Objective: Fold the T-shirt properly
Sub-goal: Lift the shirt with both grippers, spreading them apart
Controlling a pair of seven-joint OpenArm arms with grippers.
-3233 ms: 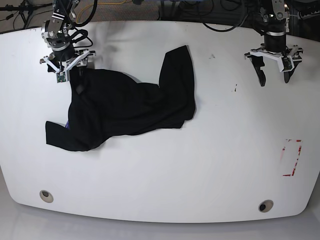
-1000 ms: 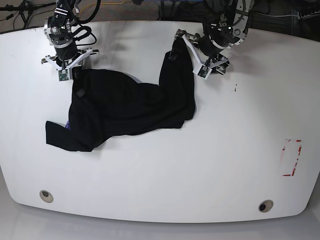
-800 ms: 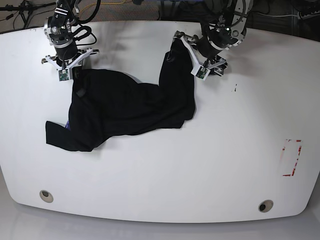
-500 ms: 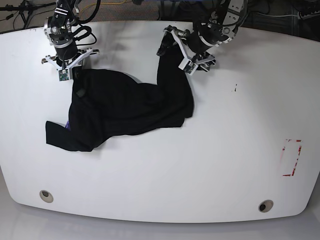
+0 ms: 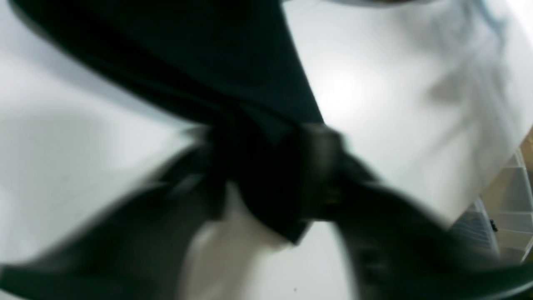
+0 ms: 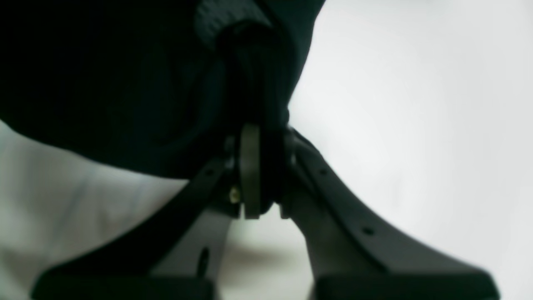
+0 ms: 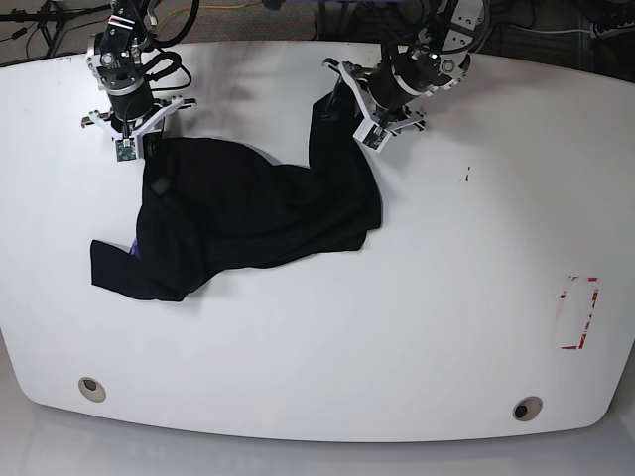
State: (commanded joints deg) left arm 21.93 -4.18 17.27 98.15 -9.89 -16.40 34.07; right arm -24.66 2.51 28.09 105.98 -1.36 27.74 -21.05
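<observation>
— Looking from the base view, where is the T-shirt [image 7: 248, 213]?
— Spread crumpled across the left half of the white table [image 7: 446, 297], one strip of it reaching up to the left gripper [image 7: 347, 99] near the far edge, another corner at the right gripper [image 7: 139, 144].
— Can you tell from there whether either one has the cloth?
— Not clearly; both sit on black fabric. The wrist views settle it. The right gripper [image 6: 262, 175] has its jaws closed together on a bunched fold of the T-shirt [image 6: 125, 83]. The left gripper [image 5: 270, 183] is blurred, yet a fold of the T-shirt [image 5: 200, 54] is pinched between its fingers.
— Anything else only the base view gives?
— A red marking [image 7: 578, 312] at the table's right side, well apart from the cloth.
</observation>
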